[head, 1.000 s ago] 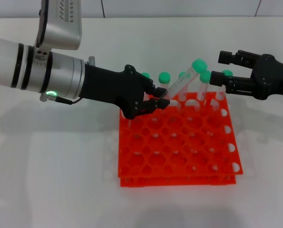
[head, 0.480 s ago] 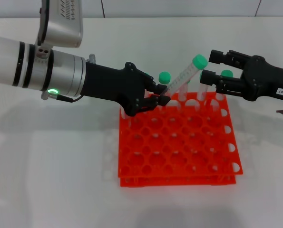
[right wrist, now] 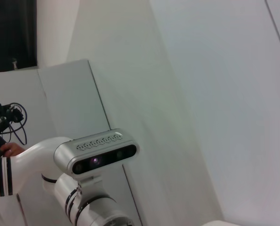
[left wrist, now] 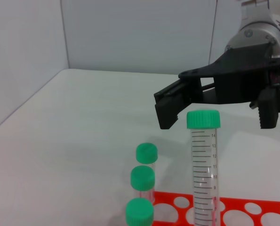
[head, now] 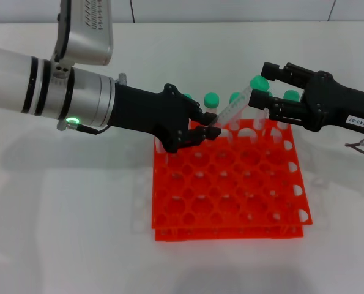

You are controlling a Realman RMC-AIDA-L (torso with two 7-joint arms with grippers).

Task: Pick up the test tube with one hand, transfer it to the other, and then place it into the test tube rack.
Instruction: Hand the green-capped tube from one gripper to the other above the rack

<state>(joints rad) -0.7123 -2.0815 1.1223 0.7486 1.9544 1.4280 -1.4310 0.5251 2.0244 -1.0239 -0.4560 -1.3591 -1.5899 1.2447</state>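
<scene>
Above the far edge of the orange-red test tube rack [head: 230, 184], the left gripper [head: 209, 127] pinches the lower end of the test tube [head: 234, 110], which leans toward two o'clock. The right gripper [head: 268, 89], fingers spread, brackets the green cap [left wrist: 203, 119], apparently not touching. The tube looks light, stiff and slick, so gripping just under the cap seems best.

The slim clear green-capped test tube [head: 234, 110] has its lower end hidden between the fingers of the black left gripper [head: 207, 127]. Its cap sits against the black white-labelled right gripper [head: 264, 90] — contact cannot be told. The right wrist view shows neither the bright orange-red rack [head: 230, 184] nor that gripper's fingers.
</scene>
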